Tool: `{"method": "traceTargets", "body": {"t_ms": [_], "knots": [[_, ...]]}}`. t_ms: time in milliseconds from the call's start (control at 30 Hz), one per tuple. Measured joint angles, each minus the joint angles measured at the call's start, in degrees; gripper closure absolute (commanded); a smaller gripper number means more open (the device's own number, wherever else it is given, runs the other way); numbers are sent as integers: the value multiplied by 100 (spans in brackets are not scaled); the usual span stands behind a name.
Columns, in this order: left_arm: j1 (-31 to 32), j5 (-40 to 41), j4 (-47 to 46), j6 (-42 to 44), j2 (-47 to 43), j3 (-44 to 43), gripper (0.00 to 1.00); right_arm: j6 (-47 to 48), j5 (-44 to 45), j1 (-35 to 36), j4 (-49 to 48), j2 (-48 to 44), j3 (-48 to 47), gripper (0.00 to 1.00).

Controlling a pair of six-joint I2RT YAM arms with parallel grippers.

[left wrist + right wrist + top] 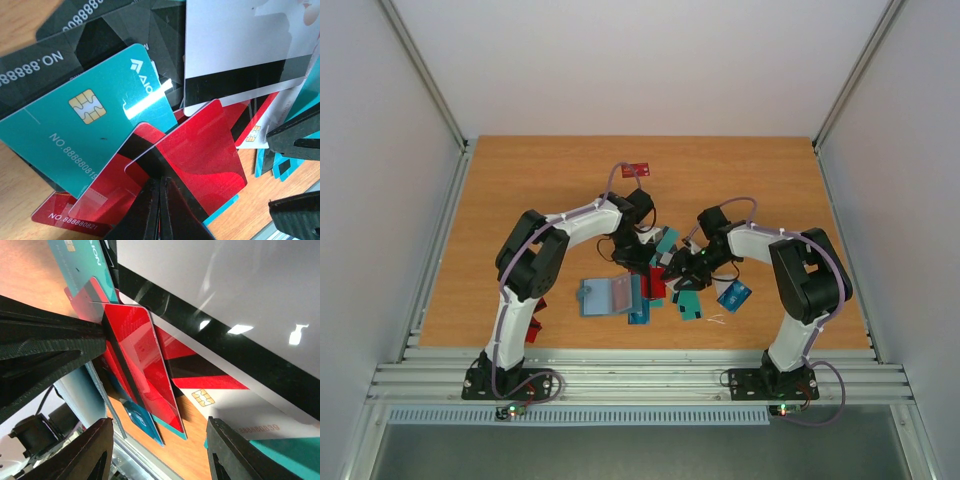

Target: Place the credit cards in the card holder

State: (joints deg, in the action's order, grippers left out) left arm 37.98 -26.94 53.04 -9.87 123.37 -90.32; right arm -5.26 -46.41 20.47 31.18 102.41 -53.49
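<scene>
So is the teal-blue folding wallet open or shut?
Open: the teal-blue folding wallet lies spread flat, both inner halves facing up.

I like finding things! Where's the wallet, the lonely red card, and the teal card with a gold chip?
wallet point(610, 297), top view, its open inside.
lonely red card point(637, 169), top view, its middle.
teal card point(85, 137), left wrist view, below its chip.
</scene>
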Motion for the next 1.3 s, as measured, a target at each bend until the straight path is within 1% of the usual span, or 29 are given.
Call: {"method": "traceTargets", "body": {"t_ms": [267,533,667,867,1100,1300], "knots": [[9,26,-4,9,2,2,96,-125,-83,31,-267,79,0,47],[9,-15,-74,15,2,61,96,-157,-374,170,-490,308,-44,48],[13,-210,-181,11,0,151,97,-166,-514,295,-551,420,-46,48],[-11,-398,-365,4,-39,306,97,-313,-588,295,-619,424,-31,49],[-17,-678,-675,-61,-129,570,97,-704,-667,293,-942,396,127,50],[-35,-1102,-1038,-262,-175,831,97,-1058,-629,308,-1215,269,278,51]]}}
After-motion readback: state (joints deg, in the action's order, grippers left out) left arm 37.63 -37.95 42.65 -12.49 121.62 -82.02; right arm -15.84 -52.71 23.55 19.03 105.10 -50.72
